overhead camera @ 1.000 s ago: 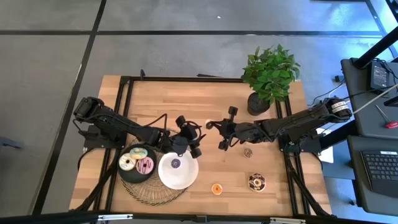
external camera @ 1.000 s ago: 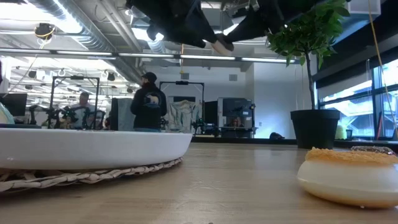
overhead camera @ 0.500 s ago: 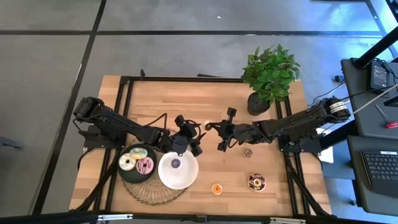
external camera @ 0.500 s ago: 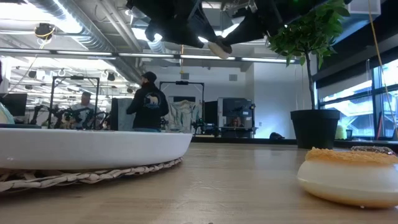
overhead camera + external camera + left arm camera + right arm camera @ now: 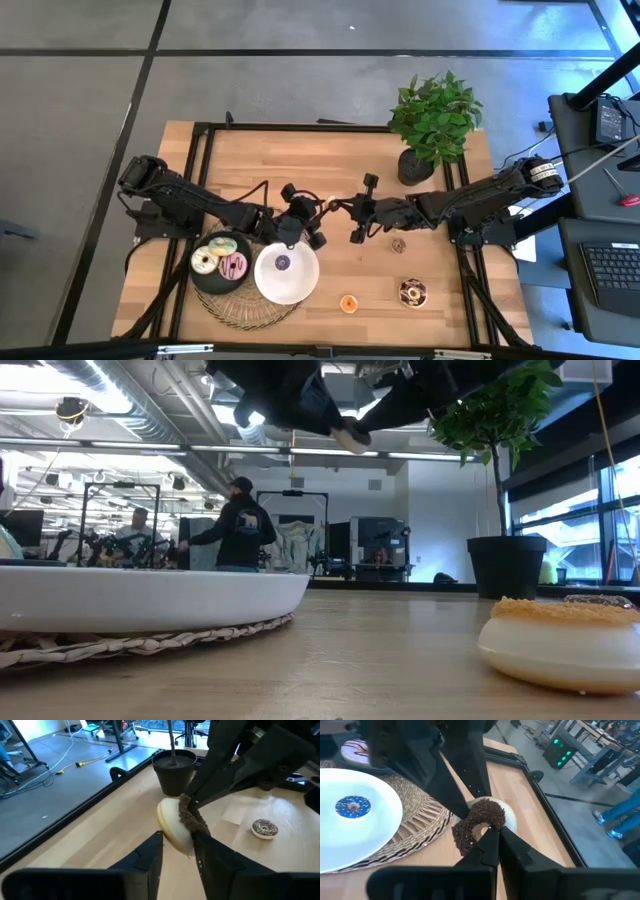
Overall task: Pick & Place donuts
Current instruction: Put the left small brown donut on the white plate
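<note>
Above the table beside the white plate (image 5: 286, 275), the right gripper (image 5: 492, 831) pinches a brown-sprinkled donut (image 5: 479, 826), while the left gripper (image 5: 176, 845) spreads its fingers around it.

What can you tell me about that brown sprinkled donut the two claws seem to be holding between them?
The brown sprinkled donut is a small toy ring with a cream, plastic-looking body and dark brown crumbly icing. It is off the table, tipped on edge near the table's middle, behind the white plate. The right gripper pinches its rim through the hole. The left gripper reaches it from the other side, fingers spread around it; whether they press it, I cannot tell.
</note>
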You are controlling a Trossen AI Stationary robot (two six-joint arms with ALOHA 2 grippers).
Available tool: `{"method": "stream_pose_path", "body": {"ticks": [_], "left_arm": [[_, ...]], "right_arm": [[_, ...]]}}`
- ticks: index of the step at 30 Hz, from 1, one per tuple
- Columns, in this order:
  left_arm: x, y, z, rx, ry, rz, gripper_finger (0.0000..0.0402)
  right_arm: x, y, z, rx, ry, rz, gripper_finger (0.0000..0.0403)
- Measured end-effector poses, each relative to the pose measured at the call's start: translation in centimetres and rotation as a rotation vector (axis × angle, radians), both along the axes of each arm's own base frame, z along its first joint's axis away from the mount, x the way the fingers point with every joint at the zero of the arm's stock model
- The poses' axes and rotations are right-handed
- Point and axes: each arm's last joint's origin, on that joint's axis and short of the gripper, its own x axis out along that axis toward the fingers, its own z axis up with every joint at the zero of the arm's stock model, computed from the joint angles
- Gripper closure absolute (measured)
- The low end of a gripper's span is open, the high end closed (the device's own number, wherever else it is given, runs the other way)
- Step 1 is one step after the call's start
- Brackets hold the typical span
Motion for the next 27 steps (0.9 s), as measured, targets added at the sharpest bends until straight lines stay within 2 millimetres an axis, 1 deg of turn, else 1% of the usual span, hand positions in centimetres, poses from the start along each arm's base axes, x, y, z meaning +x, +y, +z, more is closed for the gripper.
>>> {"method": "stream_pose_path", "body": {"ticks": [7,16,19,22,25,27], "left_arm": [[0.16,0.41,-0.06,-0.021,0.008,-0.026,0.0328],[0.17,0.4,-0.06,0.006,0.027,-0.04,0.0393],[0.16,0.39,-0.06,0.006,0.027,-0.041,0.0396],[0.11,0.37,-0.03,0.007,0.031,-0.042,0.0396],[-0.05,0.42,0.13,0.009,0.037,-0.041,0.0398],[-0.3,0.38,0.21,0.01,0.056,-0.05,0.0398]], "right_arm": [[0.0,0.02,-0.01,0.002,0.002,0.006,0.0391],[-0.05,0.03,-0.11,-0.007,0.015,0.009,0.039],[-0.06,0.02,-0.13,-0.025,0.025,0.016,0.0385],[-0.06,0.02,-0.13,-0.03,0.027,0.018,0.0357],[-0.21,-0.03,0.03,-0.041,0.026,0.005,0.031],[-0.54,-0.08,0.33,-0.054,0.018,-0.046,0.0276]]}}
